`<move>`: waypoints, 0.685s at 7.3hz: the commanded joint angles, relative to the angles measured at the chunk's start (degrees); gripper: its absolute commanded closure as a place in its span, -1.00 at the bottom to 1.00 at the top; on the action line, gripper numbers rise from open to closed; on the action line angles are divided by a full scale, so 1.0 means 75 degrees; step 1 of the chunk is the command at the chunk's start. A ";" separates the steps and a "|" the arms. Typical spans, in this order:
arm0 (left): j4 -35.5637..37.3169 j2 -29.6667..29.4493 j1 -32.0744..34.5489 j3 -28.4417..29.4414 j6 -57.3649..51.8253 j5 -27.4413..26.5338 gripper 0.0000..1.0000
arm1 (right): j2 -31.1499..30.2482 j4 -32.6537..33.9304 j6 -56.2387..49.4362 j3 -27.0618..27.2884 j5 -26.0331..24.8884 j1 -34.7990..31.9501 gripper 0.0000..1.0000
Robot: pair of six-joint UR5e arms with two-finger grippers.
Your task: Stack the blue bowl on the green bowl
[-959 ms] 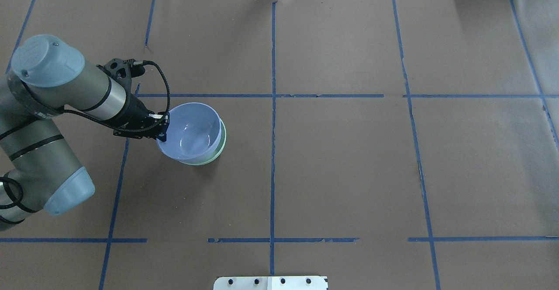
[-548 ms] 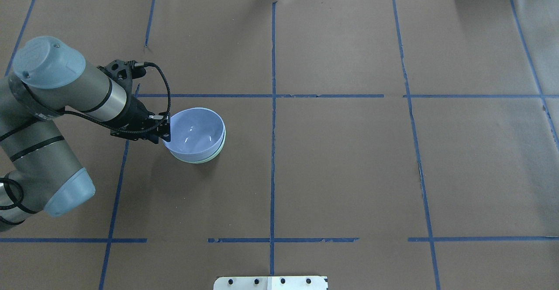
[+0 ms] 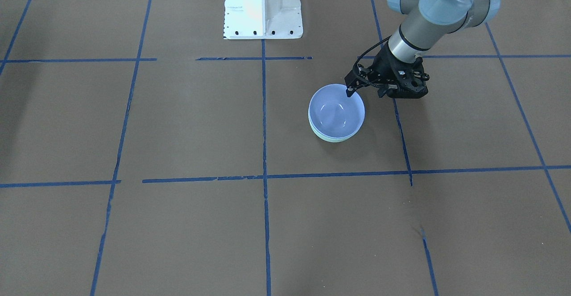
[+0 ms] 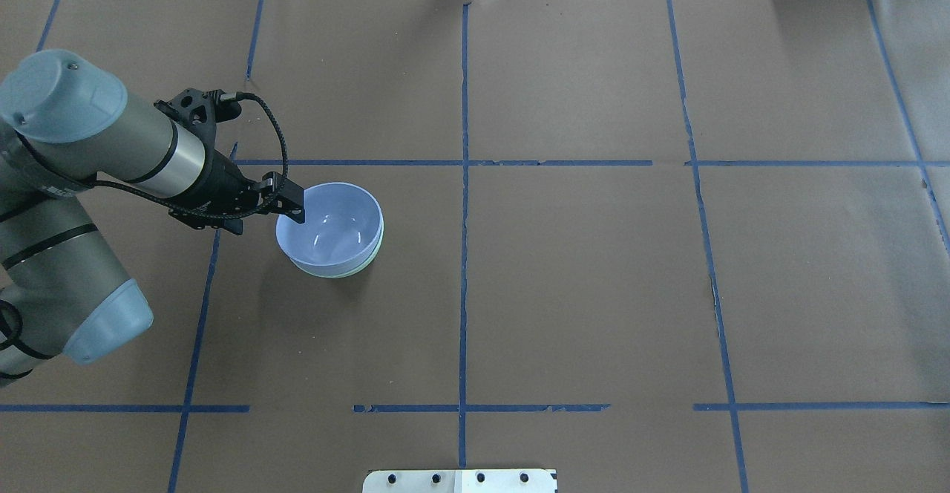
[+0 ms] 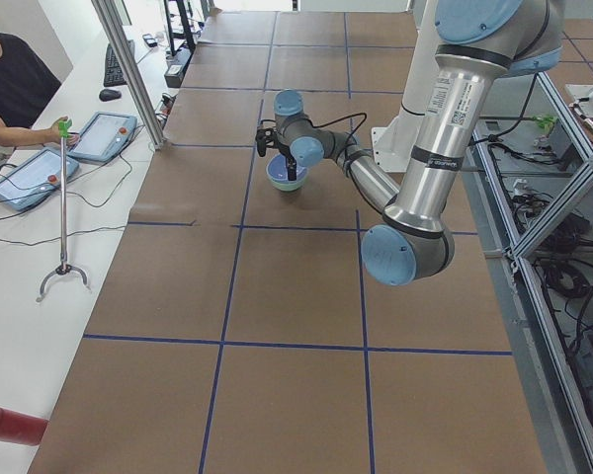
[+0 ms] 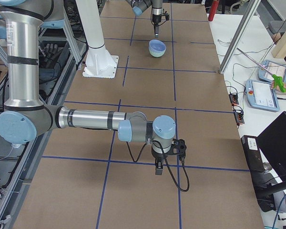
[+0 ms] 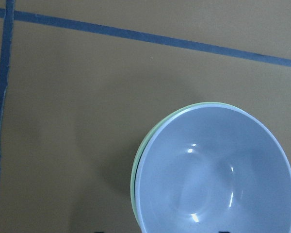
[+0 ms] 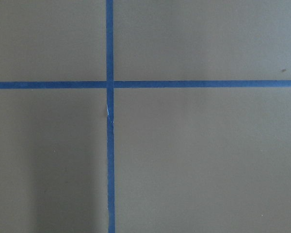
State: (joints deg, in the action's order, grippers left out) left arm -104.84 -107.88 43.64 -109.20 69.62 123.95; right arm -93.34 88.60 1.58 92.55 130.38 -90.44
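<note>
The blue bowl [image 4: 330, 227] sits inside the green bowl [image 7: 134, 187] on the brown surface [image 4: 594, 292], on the robot's left side. The left claw [image 4: 267, 214] is by the blue bowl's edge, spread wide, holding nothing. The right claw [image 6: 158, 168] is far off; it is open and empty.

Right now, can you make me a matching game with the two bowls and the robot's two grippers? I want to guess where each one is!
Things:
1. blue bowl
2. green bowl
3. left gripper
4. right gripper

Places or states:
A. above a crossing of blue tape lines, far from both bowls
B. underneath, with only a thin edge peeking out
C. open, right beside the top bowl's rim
D. sitting inside the other bowl

Right pairs: 1-D, 2-B, 3-C, 4-A.
</note>
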 commanded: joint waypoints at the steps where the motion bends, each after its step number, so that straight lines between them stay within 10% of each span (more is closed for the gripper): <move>1: 0.0254 0.0052 0.0948 -0.0182 -0.1408 0.0056 -1.00 | 0.0000 0.0011 0.0000 0.0000 0.0006 0.0000 -1.00; 5: 0.2852 0.0354 0.3643 -0.0137 -0.6469 0.0079 -1.00 | 0.0000 0.0011 0.0000 0.0000 -0.0006 0.0000 -1.00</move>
State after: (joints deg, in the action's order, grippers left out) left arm -89.17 -106.82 64.66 -110.66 33.58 124.55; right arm -93.34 88.63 1.58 92.55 130.37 -90.44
